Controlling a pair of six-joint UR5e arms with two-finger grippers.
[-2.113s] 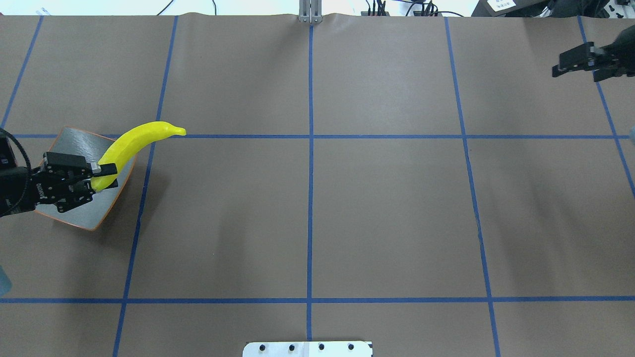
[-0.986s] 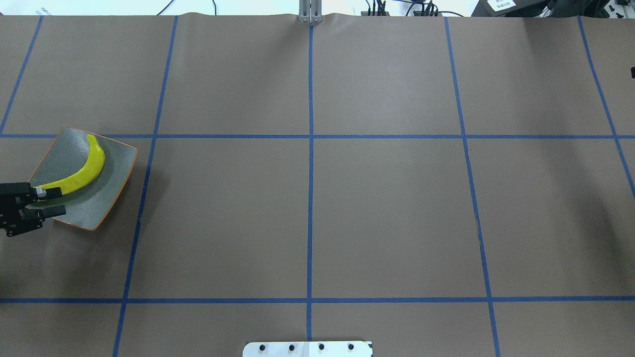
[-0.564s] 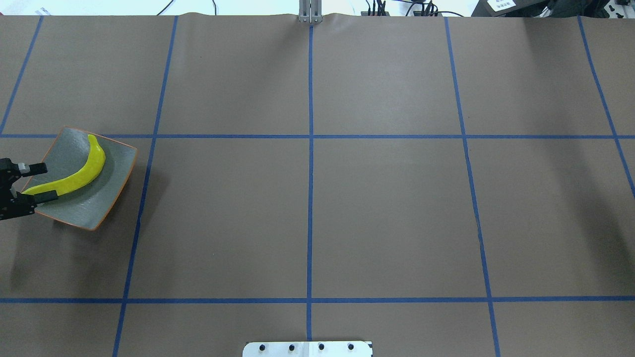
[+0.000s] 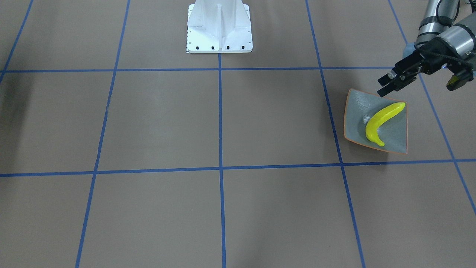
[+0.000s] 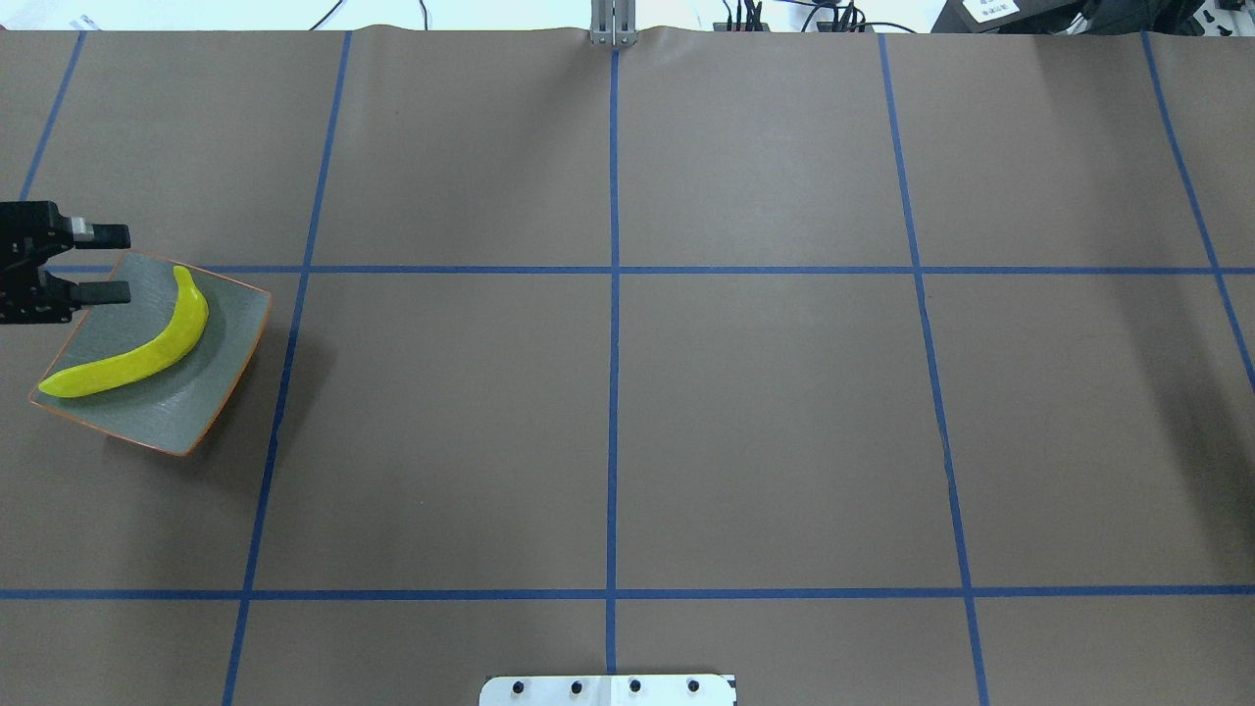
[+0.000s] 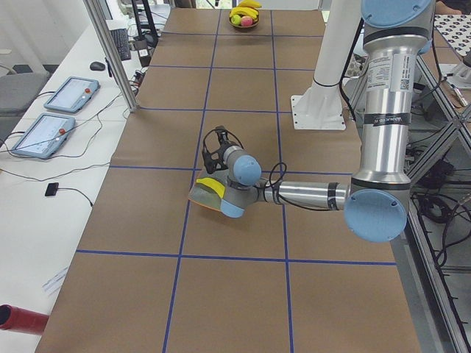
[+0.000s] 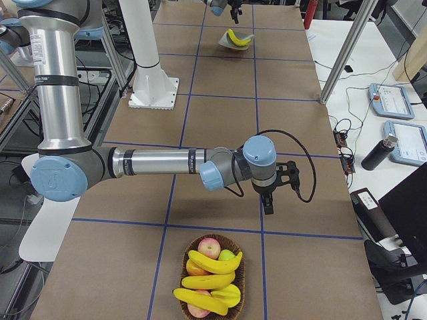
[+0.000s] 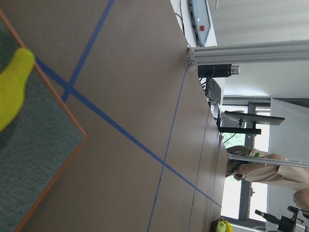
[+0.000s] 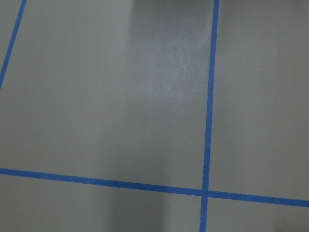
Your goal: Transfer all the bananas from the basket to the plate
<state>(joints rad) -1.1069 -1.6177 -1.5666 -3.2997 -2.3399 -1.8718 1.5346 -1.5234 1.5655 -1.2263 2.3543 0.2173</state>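
One glossy yellow toy banana [image 5: 137, 348] lies on the square grey-blue plate [image 5: 186, 422], left gripper [image 5: 108, 263] open and empty at its corner. Next, likely: pick another from the wicker basket [image 7: 182, 272]; right gripper [image 7: 268, 205] is open

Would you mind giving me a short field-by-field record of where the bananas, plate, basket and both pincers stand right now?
plate: at the robot's left end of the table, with one banana lying across it
basket: at the opposite end, holding three bananas among other fruit
left pincer: open, empty, raised near the plate, not touching the banana
right pincer: pointing down near the basket; open
progress: one banana on the plate, three to go
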